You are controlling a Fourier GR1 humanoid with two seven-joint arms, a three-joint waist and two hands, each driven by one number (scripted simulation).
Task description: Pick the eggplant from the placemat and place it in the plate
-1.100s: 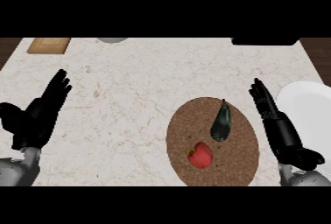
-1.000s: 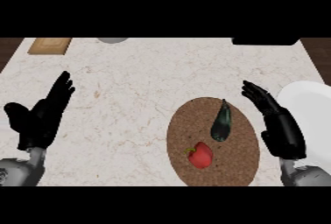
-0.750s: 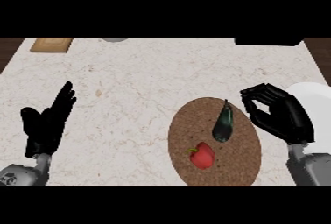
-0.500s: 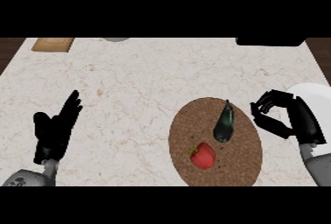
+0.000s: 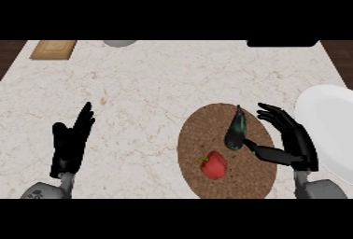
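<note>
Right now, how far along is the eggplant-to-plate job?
Nothing is finished: the dark green eggplant lies on the round brown placemat, beside a red pepper. In hand: the right hand is open beside the eggplant, thumb near its lower end, not gripping. The left hand rests open at lower left. Left: grasp, lift, place in the white plate.

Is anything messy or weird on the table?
Nothing stands out. The dark green eggplant and red bell pepper lie on the round brown placemat, nothing spilled. The white plate sits partly out of view at the right edge.
</note>
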